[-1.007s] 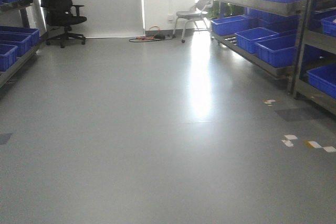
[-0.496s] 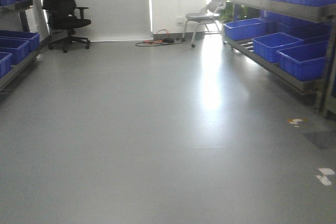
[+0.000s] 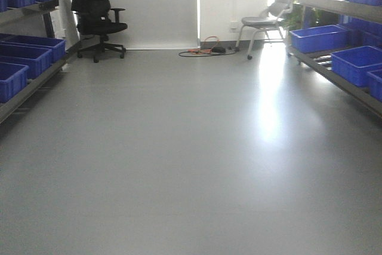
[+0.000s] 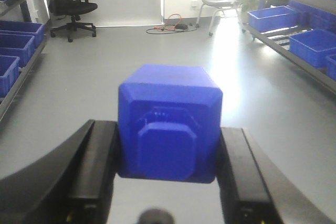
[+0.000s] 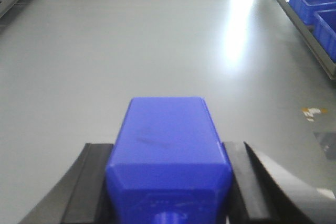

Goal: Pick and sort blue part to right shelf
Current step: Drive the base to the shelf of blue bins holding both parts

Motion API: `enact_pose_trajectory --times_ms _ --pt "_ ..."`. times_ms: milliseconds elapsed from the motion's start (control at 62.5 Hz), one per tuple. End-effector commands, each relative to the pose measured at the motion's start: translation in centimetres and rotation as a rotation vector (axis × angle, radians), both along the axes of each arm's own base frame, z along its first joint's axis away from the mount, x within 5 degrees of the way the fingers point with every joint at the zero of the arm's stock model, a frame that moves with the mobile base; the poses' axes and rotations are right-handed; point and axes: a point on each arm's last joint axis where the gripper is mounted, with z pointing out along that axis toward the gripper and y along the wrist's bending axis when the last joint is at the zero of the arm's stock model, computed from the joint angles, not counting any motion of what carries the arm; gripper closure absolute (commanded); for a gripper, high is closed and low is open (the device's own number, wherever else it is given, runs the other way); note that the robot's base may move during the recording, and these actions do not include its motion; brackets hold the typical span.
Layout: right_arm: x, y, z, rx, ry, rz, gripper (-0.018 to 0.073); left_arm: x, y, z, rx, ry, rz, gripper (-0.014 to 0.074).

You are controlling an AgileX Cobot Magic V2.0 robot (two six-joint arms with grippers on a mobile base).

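Presently in left gripper (image 4: 168,140): blue part (image 4: 167,98), pinched between the black fingers (image 4: 98,156), square nub facing the camera
Marking: tiny raised marks above the nub, too small to read
Right gripper (image 5: 167,153): fingers clamped on a second blue block (image 5: 168,129), round stud at its near end
Right shelf (image 3: 334,74): along the room's right side, well apart from both grippers, blue bins (image 3: 358,64) on its tiers
Floor (image 3: 179,147): grey, glossy
Far wall: black office chair (image 3: 95,16), grey chair (image 3: 265,19), cables (image 3: 206,49)

Boxy blue part (image 4: 168,103), nub toward camera, between left hand (image 4: 165,140) fingers (image 4: 100,161); steel right shelf (image 3: 340,83) with blue bins (image 3: 358,64).
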Motion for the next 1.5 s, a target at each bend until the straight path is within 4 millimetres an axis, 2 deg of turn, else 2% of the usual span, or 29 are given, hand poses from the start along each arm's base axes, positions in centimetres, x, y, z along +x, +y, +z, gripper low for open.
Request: enact_pose_trajectory --times_ms 0,1487 --pt "0.13 -0.07 1.71 0.0 -0.116 -0.007 0.0177 -0.06 0.03 1.72 -0.019 -0.112 0.002 0.0317" --pt "0.15 -0.07 1.7 0.0 -0.114 -0.007 0.0177 -0.06 0.03 1.72 -0.019 -0.112 0.002 0.0317"
